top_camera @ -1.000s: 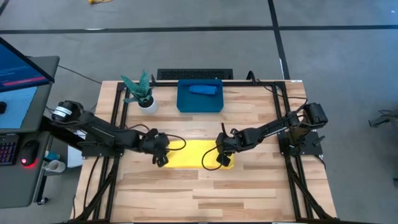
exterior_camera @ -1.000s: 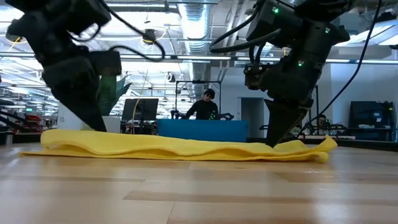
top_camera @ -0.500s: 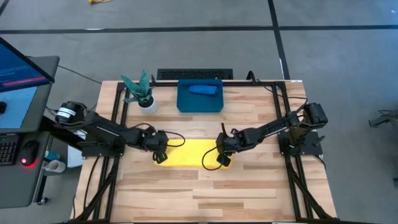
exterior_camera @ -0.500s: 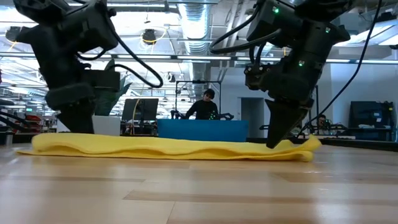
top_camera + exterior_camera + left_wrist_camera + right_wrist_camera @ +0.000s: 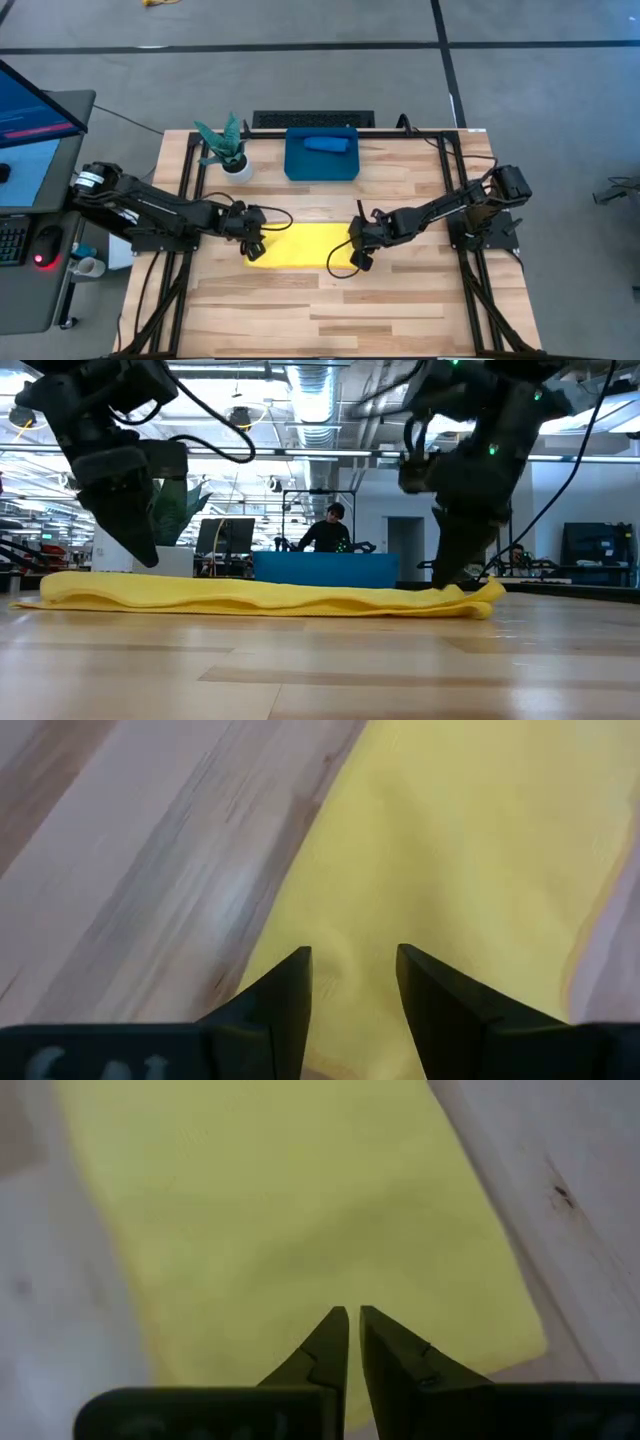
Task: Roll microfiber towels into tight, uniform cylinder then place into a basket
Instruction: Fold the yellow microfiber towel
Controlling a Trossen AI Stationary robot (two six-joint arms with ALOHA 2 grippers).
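The yellow towel point(image 5: 300, 245) lies flat on the table as a long folded strip; it also shows in the low view point(image 5: 250, 595). My left gripper point(image 5: 255, 245) is open just above the strip's left end, one finger point(image 5: 290, 995) on either side of a small wrinkle. My right gripper point(image 5: 357, 255) is shut, its tips down on the strip's right end point(image 5: 470, 595). The blue towel point(image 5: 328, 143) lies rolled up in the teal basket point(image 5: 296, 165) at the table's far side. My right gripper has its shut fingertips point(image 5: 335, 1335) on the yellow towel's top, near its right end point(image 5: 440, 1330). The fingers come from above, slanting in from the table's right. The end beside them curls up a little point(image 5: 490, 592). Whether cloth is pinched between the tips, I cannot tell.
A white pot with a green plant point(image 5: 232, 160) stands at the far left, next to the basket. A dark keyboard-like bar point(image 5: 312, 120) lies behind the basket. Bare wood lies in front of the towel toward the near edge point(image 5: 320, 310).
The yellow towel has slid toward the table's left, its right end most, and that end now curls up. My right gripper has stayed down on that end. My left gripper has risen a little off the left end and tipped.
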